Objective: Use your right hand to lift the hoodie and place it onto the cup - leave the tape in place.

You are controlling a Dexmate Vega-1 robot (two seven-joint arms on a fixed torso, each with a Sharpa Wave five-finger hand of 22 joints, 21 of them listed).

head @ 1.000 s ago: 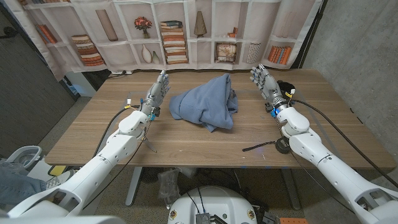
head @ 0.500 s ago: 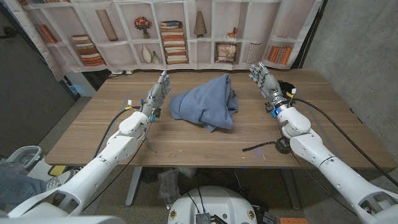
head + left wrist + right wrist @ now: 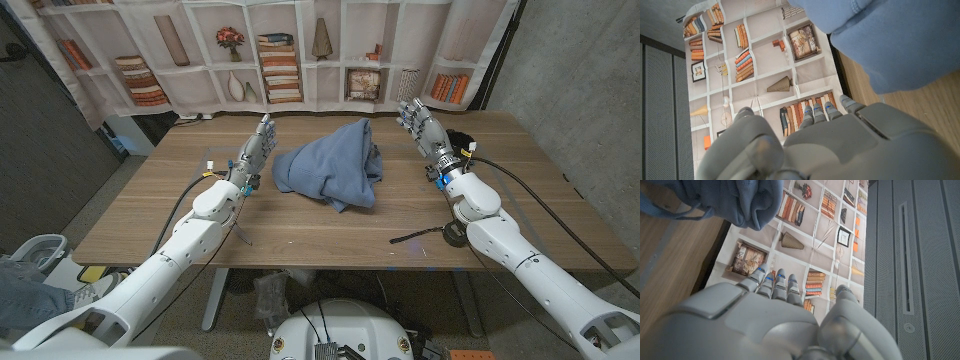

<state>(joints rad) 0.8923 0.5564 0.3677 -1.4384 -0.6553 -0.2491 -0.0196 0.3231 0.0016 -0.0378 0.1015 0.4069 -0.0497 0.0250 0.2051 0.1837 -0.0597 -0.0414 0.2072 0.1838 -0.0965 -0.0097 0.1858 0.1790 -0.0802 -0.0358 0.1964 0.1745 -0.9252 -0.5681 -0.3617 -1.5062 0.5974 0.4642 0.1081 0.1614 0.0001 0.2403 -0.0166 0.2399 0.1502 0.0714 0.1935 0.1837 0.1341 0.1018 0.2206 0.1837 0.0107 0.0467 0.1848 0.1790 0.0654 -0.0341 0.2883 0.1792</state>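
Hoodie (image 3: 331, 167), blue and heaped on the table (image 3: 150, 215), lies between both hands: right hand (image 3: 421, 126) near it, empty, fingers spread; left hand (image 3: 254, 150) likewise.

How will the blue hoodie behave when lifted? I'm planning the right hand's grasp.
The hoodie lies crumpled in soft folds, so it will probably sag and drape rather than hold shape. Its bunched fabric likely gives the open right hand easy purchase; trailing parts may drag across the table.

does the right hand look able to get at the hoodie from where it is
Probably yes. The right hand is open, beside the hoodie, which lies heaped mid-table. Only bare wooden table shows between them, so nothing seems to block it.
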